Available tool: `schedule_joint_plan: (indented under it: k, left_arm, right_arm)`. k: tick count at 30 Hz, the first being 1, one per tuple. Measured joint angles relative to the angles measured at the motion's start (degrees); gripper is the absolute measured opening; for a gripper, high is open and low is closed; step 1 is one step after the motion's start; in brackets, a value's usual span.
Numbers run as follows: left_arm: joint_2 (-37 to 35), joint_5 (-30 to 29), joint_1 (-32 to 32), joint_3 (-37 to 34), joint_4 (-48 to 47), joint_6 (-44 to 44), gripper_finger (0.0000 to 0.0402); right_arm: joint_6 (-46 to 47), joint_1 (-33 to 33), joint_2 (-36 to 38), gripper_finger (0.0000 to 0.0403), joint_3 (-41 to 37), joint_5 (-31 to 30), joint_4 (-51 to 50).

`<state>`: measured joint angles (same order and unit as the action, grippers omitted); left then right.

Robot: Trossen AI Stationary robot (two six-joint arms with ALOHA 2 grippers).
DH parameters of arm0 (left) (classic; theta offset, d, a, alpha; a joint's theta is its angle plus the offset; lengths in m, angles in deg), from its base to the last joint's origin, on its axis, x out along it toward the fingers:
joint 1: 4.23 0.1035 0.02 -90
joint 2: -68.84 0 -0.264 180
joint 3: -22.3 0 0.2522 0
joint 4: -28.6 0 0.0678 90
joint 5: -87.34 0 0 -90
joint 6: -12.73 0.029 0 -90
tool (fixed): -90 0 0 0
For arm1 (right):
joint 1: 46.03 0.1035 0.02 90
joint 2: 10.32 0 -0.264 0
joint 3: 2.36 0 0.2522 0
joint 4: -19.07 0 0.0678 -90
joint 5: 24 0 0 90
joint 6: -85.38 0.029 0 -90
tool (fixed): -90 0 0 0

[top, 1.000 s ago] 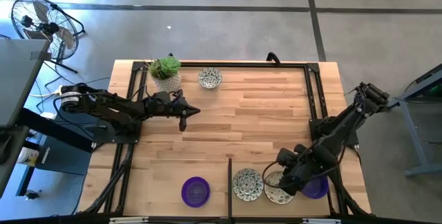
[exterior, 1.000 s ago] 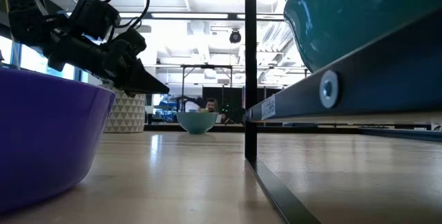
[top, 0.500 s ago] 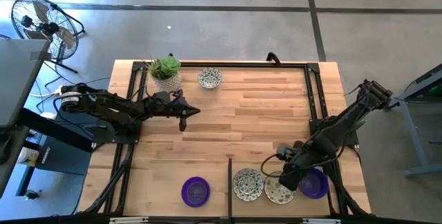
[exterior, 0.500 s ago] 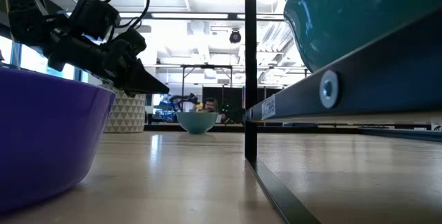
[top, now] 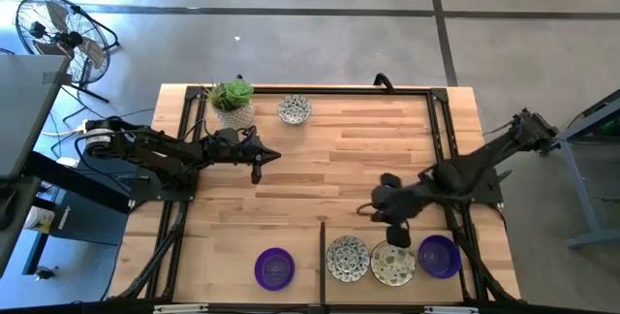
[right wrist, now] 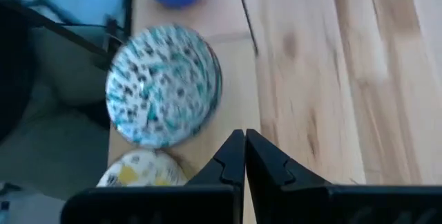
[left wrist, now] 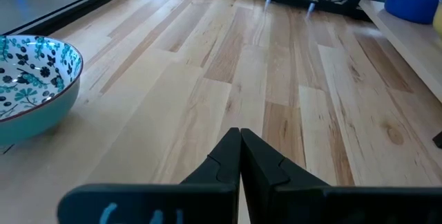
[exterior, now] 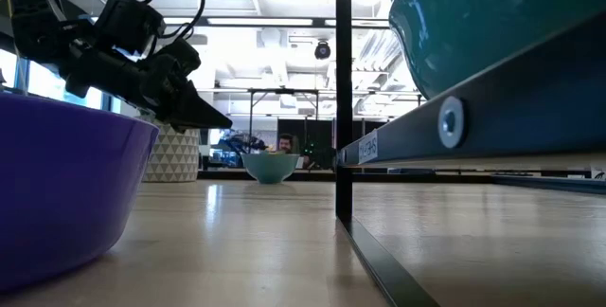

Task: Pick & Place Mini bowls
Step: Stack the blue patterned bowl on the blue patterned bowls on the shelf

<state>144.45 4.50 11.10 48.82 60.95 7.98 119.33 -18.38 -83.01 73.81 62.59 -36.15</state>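
Purple and speckled mini bowls [top: 392, 264] sit along the bench's [top: 368, 149] near edge; the right gripper [top: 398, 237], fingers closed and empty, has lifted off them toward mid-bench. Left gripper [top: 258, 171] stays closed near the far-edge bowl [top: 294, 110].

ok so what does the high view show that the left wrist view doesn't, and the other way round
Only the high view shows the potted plant, the fan, the right gripper and the whole front row: a purple bowl, two patterned bowls, another purple bowl. Only the left wrist view shows the left gripper up close. Both show the patterned bowl at the back and the wooden table.
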Motion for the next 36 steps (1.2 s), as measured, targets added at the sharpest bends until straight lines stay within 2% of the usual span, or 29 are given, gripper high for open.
schedule_joint_plan:
  k: [5, 10, 20, 23, 28, 32, 36]
  left_arm:
    - [0.00, -0.02, 0.00, -0.01, 0.04, 0.00, 0.0000]
    - [0.00, -0.24, 0.02, -0.01, 0.77, 0.14, 0.0000]
    - [0.00, -0.32, 0.02, 3.30, -2.44, -2.02, 0.0000]
    - [0.00, -3.46, 0.00, 6.16, -6.19, -2.80, 0.0000]
    - [0.00, -10.28, 0.62, 14.19, -21.46, -3.22, 0.0010]
    - [0.00, -10.40, 2.82, 21.84, -34.94, -3.04, 0.0037]
    - [2.08, -7.01, 6.66, 27.67, -41.66, -1.23, 0.0072]
  right_arm:
    - [-13.44, -8.46, 2.35, 0.0000, -10.50, 9.35, 20.31]
    - [-20.49, -16.56, 3.26, 0.0000, -21.89, 16.51, 41.73]
    - [-31.34, -26.07, 3.30, 0.0000, -40.44, 16.92, 80.64]
    - [-32.48, -28.58, 3.30, 0.0000, -44.78, 16.86, 89.79]
    - [-32.43, -30.70, 3.32, 0.0000, -49.00, 16.86, 97.41]
    - [-32.50, -30.63, 3.32, 0.0000, -50.26, 16.89, 98.98]
    - [-32.50, -30.63, 3.32, 0.0000, -50.26, 17.02, 98.75]
